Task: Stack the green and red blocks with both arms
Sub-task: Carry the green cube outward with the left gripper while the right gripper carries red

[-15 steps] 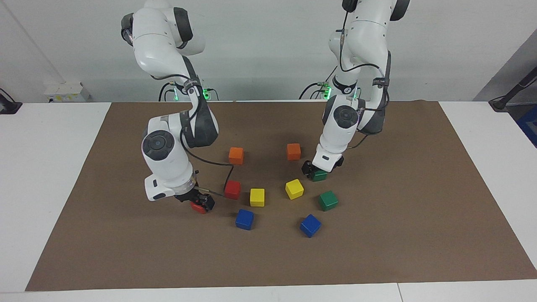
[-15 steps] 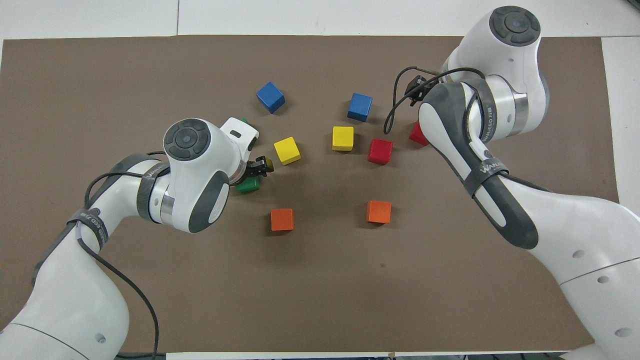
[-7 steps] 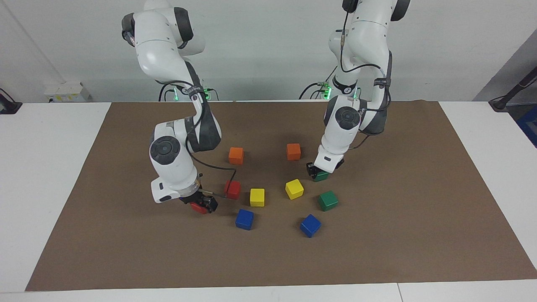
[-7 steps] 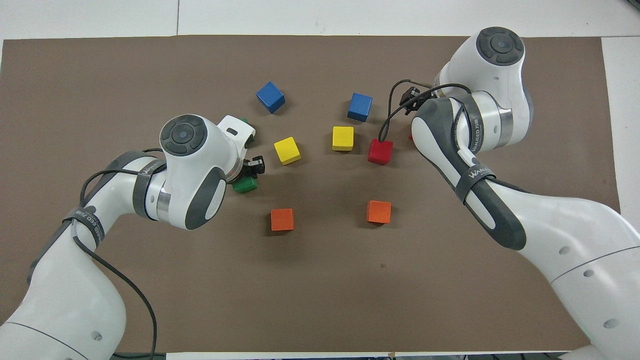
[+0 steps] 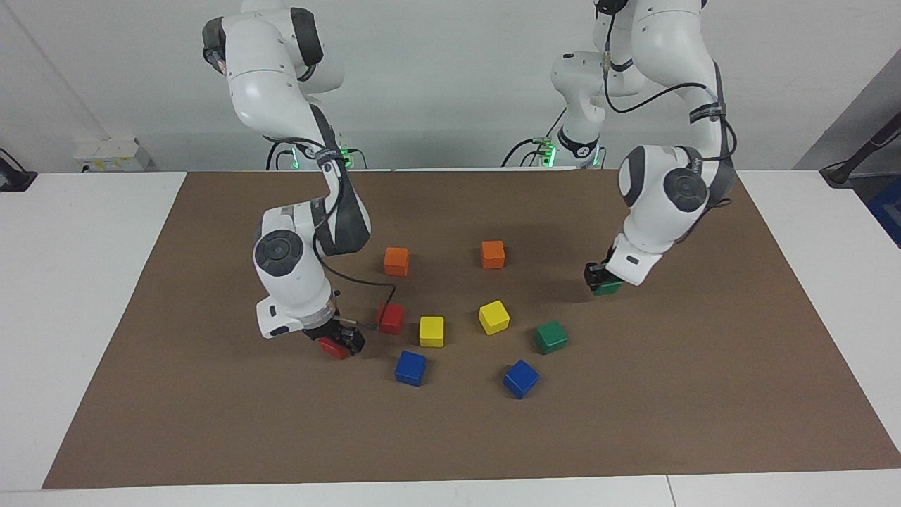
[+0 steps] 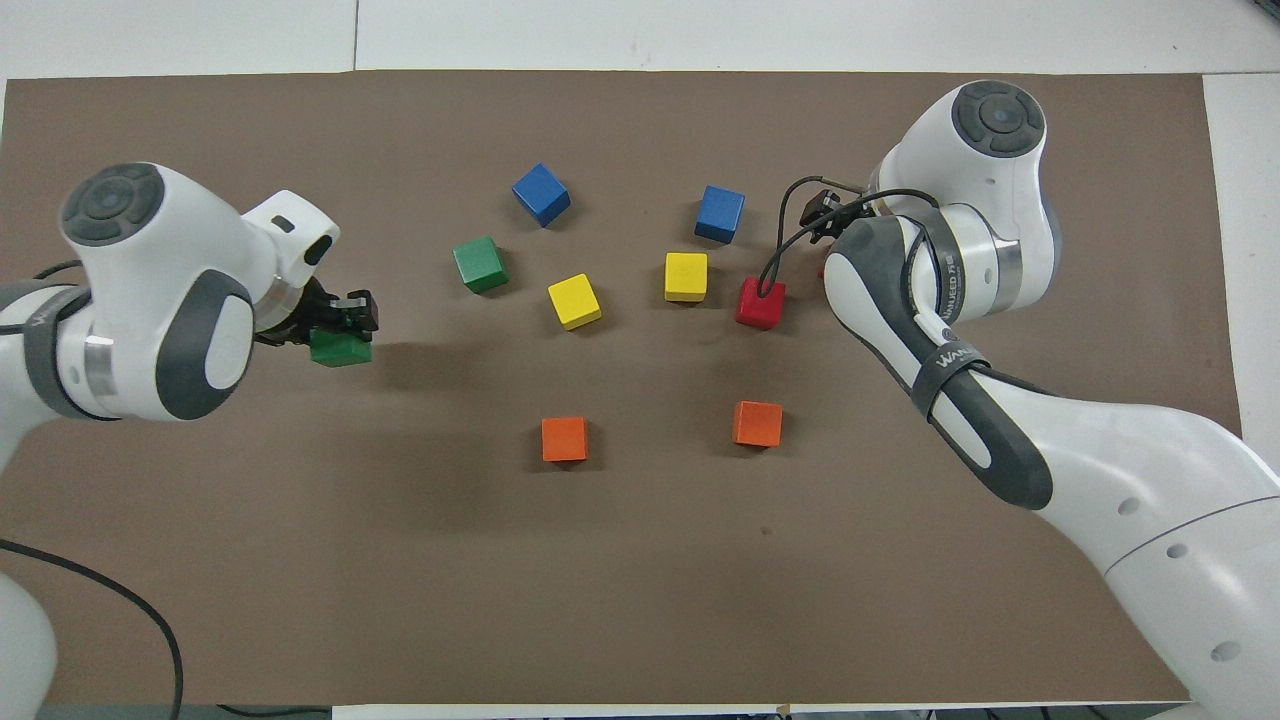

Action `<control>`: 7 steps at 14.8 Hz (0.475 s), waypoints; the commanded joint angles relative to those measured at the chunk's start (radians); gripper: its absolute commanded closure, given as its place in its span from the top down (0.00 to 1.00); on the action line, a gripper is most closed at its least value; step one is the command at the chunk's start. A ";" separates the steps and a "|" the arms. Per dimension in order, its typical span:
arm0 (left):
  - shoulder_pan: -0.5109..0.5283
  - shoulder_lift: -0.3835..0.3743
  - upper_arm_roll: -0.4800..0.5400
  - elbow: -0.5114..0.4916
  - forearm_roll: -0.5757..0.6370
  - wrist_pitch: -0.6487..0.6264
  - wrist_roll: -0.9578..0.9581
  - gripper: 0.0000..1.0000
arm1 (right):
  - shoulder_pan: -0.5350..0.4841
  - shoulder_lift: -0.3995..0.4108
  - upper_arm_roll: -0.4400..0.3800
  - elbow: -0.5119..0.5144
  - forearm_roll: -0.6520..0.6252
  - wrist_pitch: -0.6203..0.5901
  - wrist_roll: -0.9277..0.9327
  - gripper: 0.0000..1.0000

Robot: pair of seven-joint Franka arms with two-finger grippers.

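Note:
My left gripper is shut on a dark green block and holds it just above the mat, toward the left arm's end of the table; both show in the overhead view, the gripper and the block. The second green block lies alone on the mat. My right gripper is open over a red block, low at the mat. In the overhead view the right arm hides that gripper and that block. The second red block lies beside it.
On the brown mat lie two yellow blocks, two blue blocks and two orange blocks. The right arm's black cable hangs by the second red block.
My left gripper has carried its green block away from the cluster toward the left arm's end of the table. My right gripper has stayed nearly in place over the red block.

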 commanded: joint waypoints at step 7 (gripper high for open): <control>0.202 0.004 -0.012 -0.022 0.016 0.052 0.231 0.00 | -0.010 -0.042 0.006 -0.084 0.015 0.066 0.007 0.66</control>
